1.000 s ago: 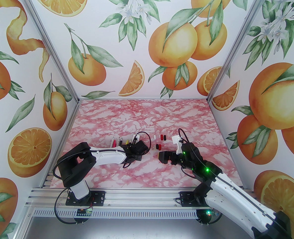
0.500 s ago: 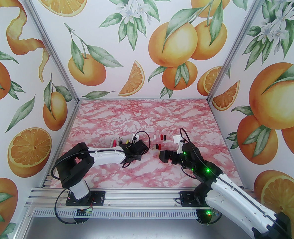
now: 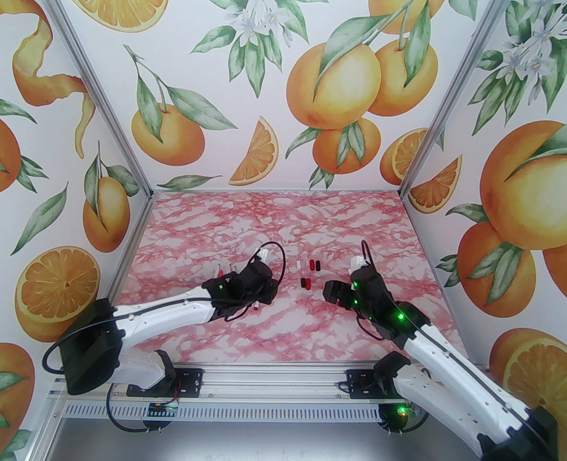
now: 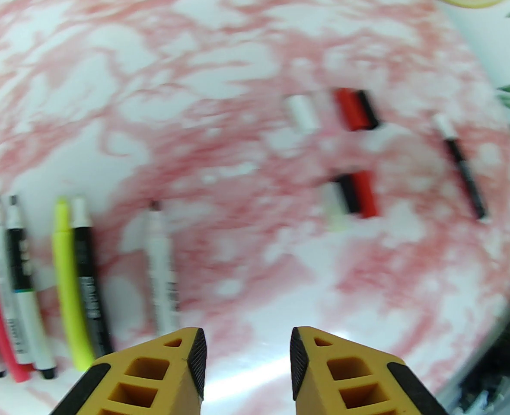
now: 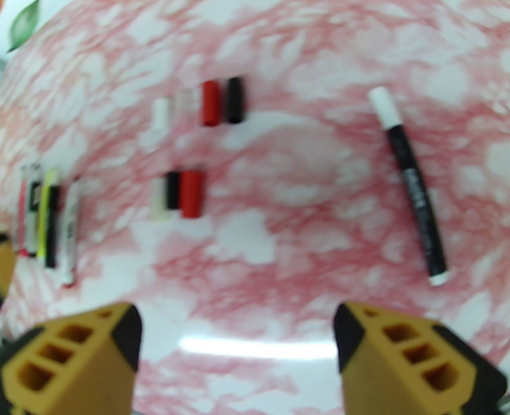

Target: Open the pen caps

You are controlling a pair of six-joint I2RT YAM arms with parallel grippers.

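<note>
Pink marble table [image 3: 274, 228]: carries all of the task's things, in the stretch between the two arms.
Pens [image 4: 84, 275]: a row lies side by side at the left, with pink, yellow and white barrels. Their far tips look bare, though blur softens the detail.
Pen caps [image 5: 210, 102]: loose on the table in two small clusters near the middle. White, red and black lie further back; pale, black and red lie nearer. All are apart from any barrel.
Black pen [image 5: 415, 188]: lies alone to the right, well apart from the row, with a white cap [image 5: 382, 102] seated on its far end.
Left pincer [image 4: 247, 352]: jaws moderately apart with nothing between them, above bare table just right of the row of pens.
Right pincer [image 5: 237, 339]: jaws wide and empty, above the table with the clusters ahead and the black pen to its right.
Done: judging by the loose caps, most pens are opened.
Left: the black pen appears to be the last one capped. One pincer would need to pin its barrel while the other pulls the cap.
</note>
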